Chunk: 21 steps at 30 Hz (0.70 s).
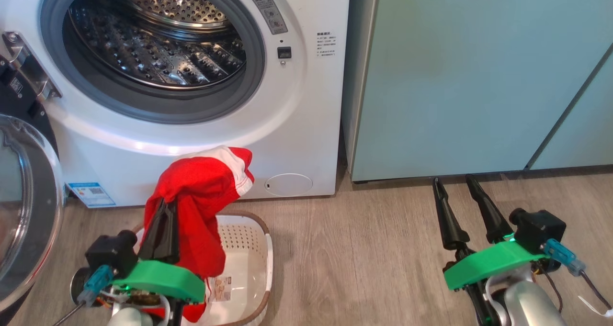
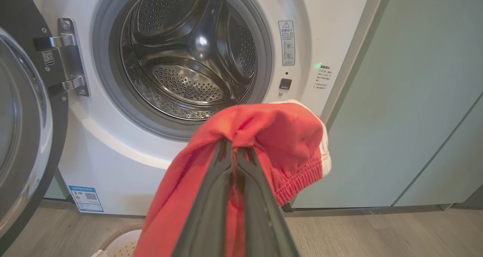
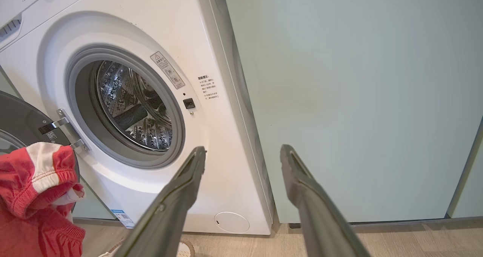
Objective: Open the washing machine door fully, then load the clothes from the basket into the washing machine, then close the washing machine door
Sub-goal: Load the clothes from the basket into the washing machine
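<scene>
Dangling over the basket [image 1: 242, 242], the clothes [image 1: 201, 192] pinched in the closed left gripper [image 1: 165, 206]; right gripper [image 1: 452, 178] spread wide, empty

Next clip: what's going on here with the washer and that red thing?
The robot is partway through loading laundry. Its left gripper is shut on the clothes, a red garment with white trim, held up above the basket and in front of the washing machine. The washing machine door stands swung open at the left, and the drum has nothing in it yet. The right gripper is open and empty over the floor before the teal cabinet.
</scene>
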### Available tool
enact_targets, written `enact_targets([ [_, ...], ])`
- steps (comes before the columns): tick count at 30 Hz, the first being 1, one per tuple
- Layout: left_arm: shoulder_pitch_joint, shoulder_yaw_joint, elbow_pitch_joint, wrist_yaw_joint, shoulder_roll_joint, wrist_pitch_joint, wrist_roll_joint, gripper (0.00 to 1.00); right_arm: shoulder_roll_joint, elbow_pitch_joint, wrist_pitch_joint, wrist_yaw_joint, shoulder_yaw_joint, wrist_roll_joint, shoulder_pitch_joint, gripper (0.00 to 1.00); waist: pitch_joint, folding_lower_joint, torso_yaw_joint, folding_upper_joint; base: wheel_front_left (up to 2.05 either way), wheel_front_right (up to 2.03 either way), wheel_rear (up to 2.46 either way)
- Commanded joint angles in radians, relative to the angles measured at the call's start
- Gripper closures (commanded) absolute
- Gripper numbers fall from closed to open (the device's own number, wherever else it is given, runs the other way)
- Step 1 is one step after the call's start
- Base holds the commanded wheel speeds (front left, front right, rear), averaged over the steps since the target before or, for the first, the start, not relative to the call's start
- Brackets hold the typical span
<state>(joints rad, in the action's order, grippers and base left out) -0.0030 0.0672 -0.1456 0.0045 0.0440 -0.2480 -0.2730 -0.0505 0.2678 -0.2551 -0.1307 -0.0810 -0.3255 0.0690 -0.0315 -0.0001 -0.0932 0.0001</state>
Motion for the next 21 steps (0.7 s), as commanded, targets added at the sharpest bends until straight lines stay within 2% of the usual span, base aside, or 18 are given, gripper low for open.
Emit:
enact_targets([
  [1, -0.036, -0.028, 0.043, 0.009, 0.006, -0.014, -0.004, 1.00, 0.000, -0.035, -0.007, 0.000, -0.025, 0.002, 0.020, 0.00, 0.000, 0.0001, -0.001, -0.0001, 0.00, 0.00, 0.00],
  [12, -0.059, -0.043, 0.049, 0.015, 0.006, -0.014, -0.028, 1.00, 0.000, -0.038, -0.007, 0.000, -0.036, 0.005, 0.029, 0.00, 0.053, 0.0001, -0.034, -0.0001, 0.00, 0.00, 0.00],
  [21, -0.206, -0.109, 0.051, -0.007, 0.006, -0.014, -0.026, 1.00, 0.000, -0.062, -0.007, 0.000, -0.050, 0.008, 0.085, 0.00, 0.229, 0.0001, -0.092, -0.0001, 0.00, 0.00, 0.00],
])
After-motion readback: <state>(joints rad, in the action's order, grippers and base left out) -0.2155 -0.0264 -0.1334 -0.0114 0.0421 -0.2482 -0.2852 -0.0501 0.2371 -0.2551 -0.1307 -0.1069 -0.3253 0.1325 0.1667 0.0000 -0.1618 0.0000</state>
